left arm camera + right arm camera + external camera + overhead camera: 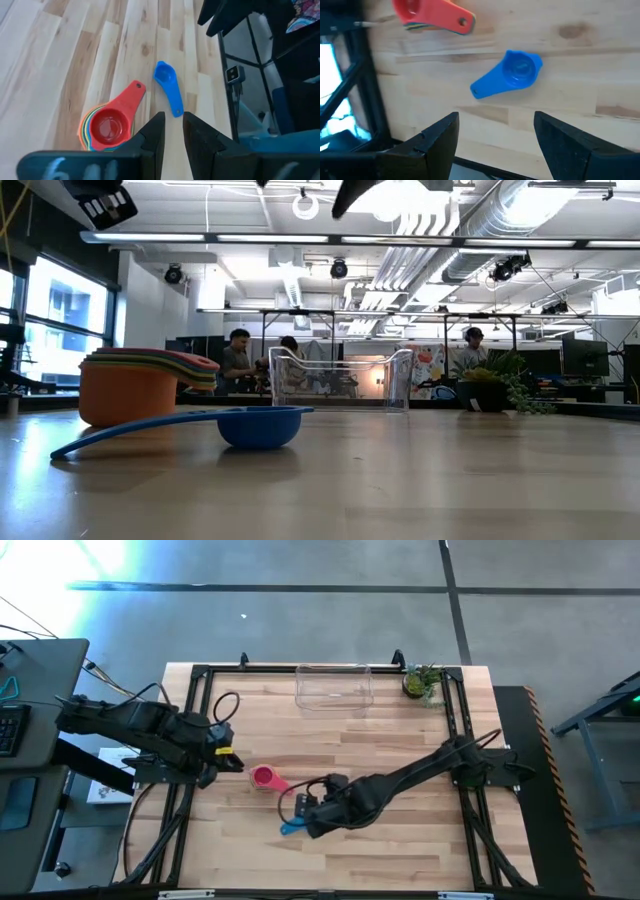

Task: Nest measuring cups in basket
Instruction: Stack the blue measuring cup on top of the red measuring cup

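A nested stack of measuring cups [265,778], coral-red one on top [107,127], sits on its base on the table. A single blue cup [292,828] lies apart, open side up on the wood, also seen as the blue cup [509,75] and the blue cup [255,426]. The clear basket [333,687] stands at the far edge. My right gripper [495,132] hovers open over the blue cup, touching nothing. My left gripper [173,132] waits at the table's left, its fingers a narrow gap apart, holding nothing.
A small potted plant [422,682] stands at the far right corner beside the basket. A black metal frame [200,720] runs around the table's edges. Bare wood lies between the cups and the basket. People show in the room behind [238,360].
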You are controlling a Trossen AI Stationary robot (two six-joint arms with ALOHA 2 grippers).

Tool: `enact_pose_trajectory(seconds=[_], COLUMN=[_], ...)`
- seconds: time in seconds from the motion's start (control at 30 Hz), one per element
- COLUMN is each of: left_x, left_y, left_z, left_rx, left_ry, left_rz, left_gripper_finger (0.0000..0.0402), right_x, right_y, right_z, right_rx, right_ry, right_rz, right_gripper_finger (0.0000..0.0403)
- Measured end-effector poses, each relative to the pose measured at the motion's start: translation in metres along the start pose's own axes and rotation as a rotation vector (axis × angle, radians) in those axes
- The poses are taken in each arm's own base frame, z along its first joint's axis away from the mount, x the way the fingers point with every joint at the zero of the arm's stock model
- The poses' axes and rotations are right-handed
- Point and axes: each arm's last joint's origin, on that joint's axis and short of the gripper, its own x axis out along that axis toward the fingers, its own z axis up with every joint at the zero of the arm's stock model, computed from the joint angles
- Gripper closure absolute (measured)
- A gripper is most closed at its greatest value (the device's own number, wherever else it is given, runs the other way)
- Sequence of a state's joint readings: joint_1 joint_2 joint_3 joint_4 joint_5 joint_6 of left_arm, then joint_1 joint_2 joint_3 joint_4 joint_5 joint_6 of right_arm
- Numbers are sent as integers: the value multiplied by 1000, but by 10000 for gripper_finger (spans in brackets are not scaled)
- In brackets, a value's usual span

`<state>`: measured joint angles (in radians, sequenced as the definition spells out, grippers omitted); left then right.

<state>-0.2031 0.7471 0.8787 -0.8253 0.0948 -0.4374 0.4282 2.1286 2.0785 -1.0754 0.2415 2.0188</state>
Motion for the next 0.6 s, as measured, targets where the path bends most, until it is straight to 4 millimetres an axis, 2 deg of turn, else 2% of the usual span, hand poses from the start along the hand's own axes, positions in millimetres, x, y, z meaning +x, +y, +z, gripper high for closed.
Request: enact_pose_trajectory(seconds=[0.3, 0.6], left_x=[0, 0], left_y=[1, 1], left_z=[-2, -2], left_rx=[29, 29], left_ry=[16, 16], left_rz=[7, 7], left_gripper_finger=[344, 344], right_x=[40, 65], right_y=[-6, -12], right_z=[-10, -14], right_rx=[62, 115], right_ry=[26, 12], right_rz=[-88, -137], right_gripper_finger=[153, 153])
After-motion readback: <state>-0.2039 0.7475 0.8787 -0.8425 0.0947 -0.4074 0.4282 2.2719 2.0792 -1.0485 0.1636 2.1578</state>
